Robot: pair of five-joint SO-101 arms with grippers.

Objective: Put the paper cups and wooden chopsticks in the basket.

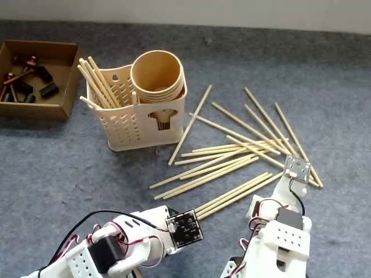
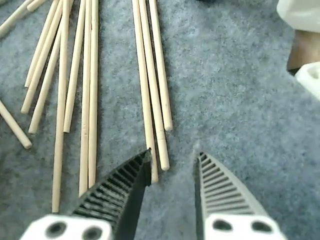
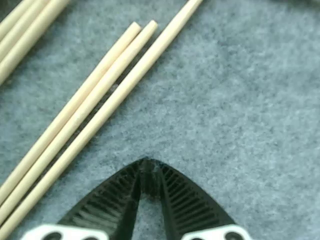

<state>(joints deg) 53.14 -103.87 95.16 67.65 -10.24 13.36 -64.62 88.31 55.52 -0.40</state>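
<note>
Jaws first: left jaws parted about a chopstick bundle's width, nothing held, tips low over the grey tabletop (image 1: 69,168). The left wrist view puts the ends of three chopsticks (image 2: 155,90) just beside one tip. Right jaws are closed tip to tip and empty, with the same three sticks (image 3: 95,110) lying just beside them.

The high view adds the basket (image 1: 139,124). Stacked paper cups (image 1: 157,75) stand inside it, and a bunch of chopsticks (image 1: 98,84) leans in its other compartment. Loose chopsticks (image 1: 223,167) lie scattered between the basket and the arms. A cardboard box (image 1: 58,110) of dark parts sits near the basket's left side.
</note>
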